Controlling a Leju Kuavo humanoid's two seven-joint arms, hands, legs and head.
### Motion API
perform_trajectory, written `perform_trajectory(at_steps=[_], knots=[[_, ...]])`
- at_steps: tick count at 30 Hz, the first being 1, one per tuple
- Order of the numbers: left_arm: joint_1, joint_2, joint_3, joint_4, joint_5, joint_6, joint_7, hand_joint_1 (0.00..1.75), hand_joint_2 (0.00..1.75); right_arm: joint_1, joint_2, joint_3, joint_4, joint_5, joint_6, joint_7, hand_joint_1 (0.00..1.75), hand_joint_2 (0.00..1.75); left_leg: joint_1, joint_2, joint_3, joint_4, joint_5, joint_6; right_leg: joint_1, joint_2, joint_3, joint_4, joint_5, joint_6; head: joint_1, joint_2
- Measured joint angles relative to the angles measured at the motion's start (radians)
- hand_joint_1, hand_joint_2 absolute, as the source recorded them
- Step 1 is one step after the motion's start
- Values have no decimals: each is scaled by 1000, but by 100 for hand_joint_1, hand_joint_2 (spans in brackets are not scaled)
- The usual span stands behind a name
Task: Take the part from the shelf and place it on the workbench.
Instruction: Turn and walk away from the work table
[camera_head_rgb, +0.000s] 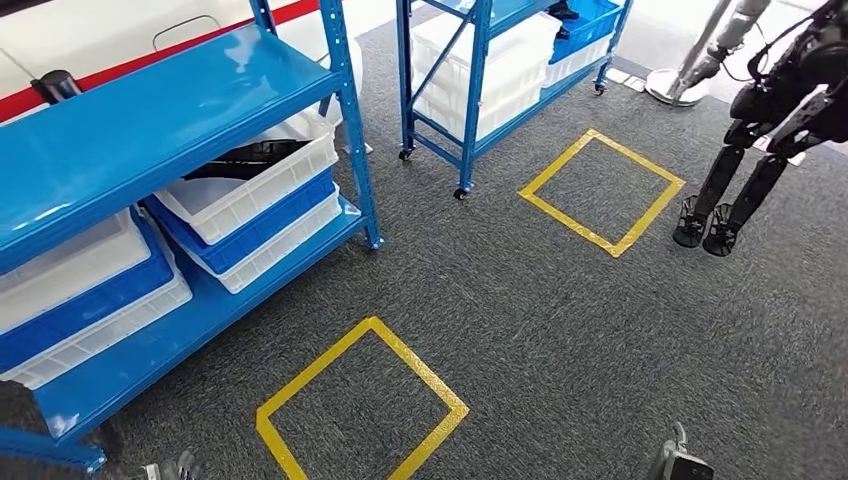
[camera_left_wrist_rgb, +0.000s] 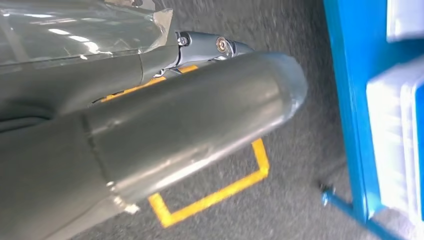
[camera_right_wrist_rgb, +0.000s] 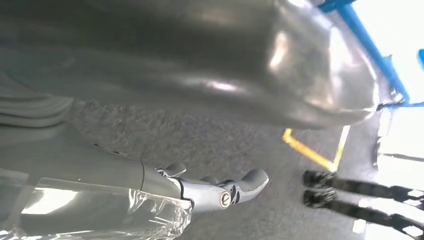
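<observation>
The dark, flat part (camera_head_rgb: 245, 157) lies in the upper white plastic bin (camera_head_rgb: 255, 185) on the blue steel shelf (camera_head_rgb: 150, 110); judged from its thin black outline, it is probably stiff and light, best taken by an exposed edge above the bin rim. Both hands hang low by the grey carpet, well apart from it. The left hand (camera_left_wrist_rgb: 150, 135) and right hand (camera_right_wrist_rgb: 210, 192) hold nothing, though I cannot tell how far their fingers are spread.
</observation>
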Motion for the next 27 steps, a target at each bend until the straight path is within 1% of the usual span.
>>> perform_trajectory(at_steps=[1, 2, 3, 4, 5, 6, 7, 8, 9, 10, 11, 12, 13, 14, 15, 16, 17, 18, 19, 20, 21, 22, 23, 24, 25, 26, 27], knots=[[-2, -2, 0, 0, 0, 0, 0, 0, 0, -1, -3, 1, 1, 0, -1, 0, 0, 0, 5, -12, 5, -8, 7, 3, 0, 33, -22, 45, -20, 0, 2, 0], [-5, -4, 0, 0, 1, 0, 0, 0, 0, 1, -6, 1, 3, 0, -2, 0, 0, 0, 5, -26, 5, -10, 9, 5, -6, 69, -55, 110, -45, -1, 3, 0], [-7, -5, 0, 0, 1, 0, 1, 0, 0, 4, -8, 1, 6, 0, -3, 1, 0, 0, 7, -41, 3, -10, 11, 7, -9, 91, -89, 176, -67, -1, 3, 0], [-7, -6, 0, 0, 1, 0, 1, 0, 0, 6, -10, 1, 8, -1, -4, 1, 0, 0, 9, -58, 1, -10, 12, 6, -13, 101, -116, 225, -79, 2, 4, 0], [-6, -7, 0, 0, 1, 0, 1, 0, 0, 8, -12, 0, 10, -1, -5, 1, 0, 0, 11, -74, 0, -9, 13, 5, -18, 105, -126, 238, -76, 10, 3, 0], [-4, -8, 0, 0, 1, 0, 1, 0, 0, 8, -14, 0, 12, -1, -6, 1, 0, 0, 14, -89, 0, -8, 14, 2, -24, 108, -117, 212, -57, 22, 3, 0], [-3, -8, 0, 1, 1, 0, 1, 0, 0, 8, -15, 0, 13, -2, -8, 1, 0, 0, 17, -105, -1, -6, 14, -3, -33, 117, -90, 152, -29, 36, 4, 0], [-3, -8, 0, 1, 1, 0, 1, 0, 0, 7, -16, 0, 15, -1, -8, 1, 0, 0, 20, -118, -4, 0, 13, -10, -42, 139, -60, 82, -1, 49, 4, 0], [-3, -8, 0, 0, 1, 0, 1, 0, 0, 6, -17, 0, 16, -1, -8, 1, 0, 0, 21, -131, -9, 8, 9, -19, -47, 158, -36, 26, 20, 54, 4, 0], [-3, -8, 0, 0, 1, 0, 1, 0, 0, 6, -17, 0, 17, -1, -8, 1, 0, 0, 21, -143, -14, 14, 6, -28, -49, 172, -22, -10, 31, 51, 3, 0], [-3, -8, 0, 0, 1, 0, 0, 0, 0, 6, -17, 0, 18, -2, -9, 1, 0, 0, 20, -153, -19, 17, 4, -36, -47, 176, -17, -22, 34, 42, 2, 0], [-2, -8, 0, 0, 1, 0, 0, 0, 0, 5, -17, 0, 19, -2, -9, 1, 0, 0, 22, -162, -22, 17, 4, -42, -44, 165, -14, -22, 36, 28, 0, 0], [0, -7, 0, 0, 1, 1, 0, 0, 0, 4, -17, 0, 19, -2, -10, 1, 0, 0, 25, -163, -24, 17, 5, -46, -45, 155, -12, -22, 37, 18, -1, 0], [2, -6, 0, 0, 1, 1, 1, 0, 0, 2, -16, 0, 19, -2, -10, 1, 0, 0, 26, -148, -28, 25, 0, -49, -46, 145, -9, -23, 40, 11, -1, 0], [2, -6, 0, 0, 1, 1, 1, 0, 0, 1, -15, 0, 18, -1, -11, 1, 0, 0, 26, -122, -40, 51, -15, -52, -47, 135, -7, -24, 43, 4, -5, 0], [1, -5, 0, 0, 1, 2, 2, 0, 0, 2, -13, -1, 17, -1, -11, 1, 0, 0, 26, -91, -61, 97, -43, -54, -45, 124, -8, -25, 44, -1, -9, 0], [-2, -5, 0, 0, 1, 2, 2, 0, 0, 4, -12, -1, 17, -1, -11, 2, 0, 0, 25, -63, -92, 162, -79, -56, -41, 112, -8, -25, 43, -5, -12, 0], [-4, -5, 0, 0, 1, 2, 2, 0, 0, 6, -11, -2, 16, -1, -12, 3, 0, 0, 25, -49, -126, 231, -111, -57, -37, 98, -8, -25, 42, -8, -16, 0], [-4, -5, 0, 0, 1, 2, 3, 0, 0, 7, -10, -2, 16, -1, -12, 4, 0, 0, 25, -44, -152, 284, -130, -57, -34, 85, -9, -25, 41, -10, -16, 0], [-4, -5, 0, 0, 2, 2, 3, 0, 0, 7, -10, -2, 16, -1, -12, 5, 0, 0, 25, -41, -163, 306, -131, -55, -30, 71, -8, -25, 39, -13, -16, 0], [-3, -5, 0, 0, 2, 2, 3, 0, 0, 7, -10, -3, 15, 0, -12, 6, 0, 0, 24, -39, -154, 288, -113, -50, -27, 59, -7, -25, 37, -15, -17, 0], [-3, -5, -1, -1, 2, 2, 3, 0, 0, 7, -9, -3, 13, 0, -12, 6, 0, 0, 22, -29, -124, 234, -83, -43, -25, 47, -5, -25, 35, -16, -17, 0], [-4, -4, -1, -1, 2, 2, 3, 0, 0, 7, -8, -3, 10, 2, -13, 7, 0, 0, 16, -7, -86, 164, -52, -32, -22, 37, -2, -25, 33, -17, -17, 0], [-6, -4, -1, -3, 2, 2, 4, 0, 0, 7, -6, -4, 6, 3, -13, 8, 0, 0, 9, 18, -53, 102, -31, -22, -18, 27, 0, -25, 30, -16, -16, 0], [-8, -4, -3, -4, 1, 1, 5, 0, 0, 8, -4, -6, 1, 3, -13, 10, 0, 0, 2, 37, -31, 59, -20, -14, -15, 17, 2, -25, 27, -13, -16, 0], [-11, -5, -4, -6, 1, 1, 6, 0, 0, 9, -1, -8, -3, 3, -13, 13, 0, 0, -4, 46, -23, 40, -19, -9, -13, 7, 3, -26, 25, -9, -15, 0], [-13, -5, -6, -6, 1, 1, 8, 0, 0, 10, 2, -10, -8, 3, -14, 15, 0, 0, -7, 39, -23, 35, -20, -7, -12, -4, 6, -28, 23, -5, -15, 0]])
